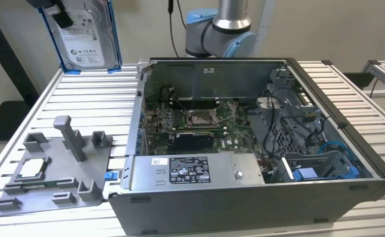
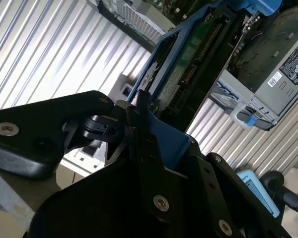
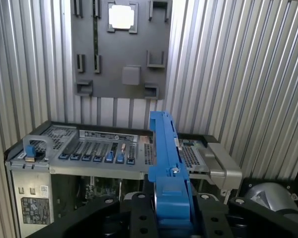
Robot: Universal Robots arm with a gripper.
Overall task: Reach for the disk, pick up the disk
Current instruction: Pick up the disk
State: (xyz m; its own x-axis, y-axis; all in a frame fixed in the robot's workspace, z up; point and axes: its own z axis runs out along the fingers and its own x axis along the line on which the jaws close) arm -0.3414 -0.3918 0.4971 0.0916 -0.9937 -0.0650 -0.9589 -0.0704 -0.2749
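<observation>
The disk (image 1: 81, 35), a silver-grey drive with a white label in a bright blue bracket, hangs upright in the air above the table's far corner at the exterior view's left. My gripper (image 1: 55, 14) is shut on its upper edge. In the first wrist view the blue bracket (image 3: 166, 158) runs edge-on out from between the black fingers (image 3: 139, 213). In the second wrist view the disk (image 2: 186, 69) stretches away from the gripper (image 2: 145, 124), which clamps its blue frame.
An open computer case (image 1: 245, 148) takes up the middle of the slatted table (image 1: 80, 98). A grey fixture plate (image 1: 54, 173) holding a small square CPU chip (image 1: 32, 169) lies at the exterior view's left. The arm's base (image 1: 220, 29) stands behind the case.
</observation>
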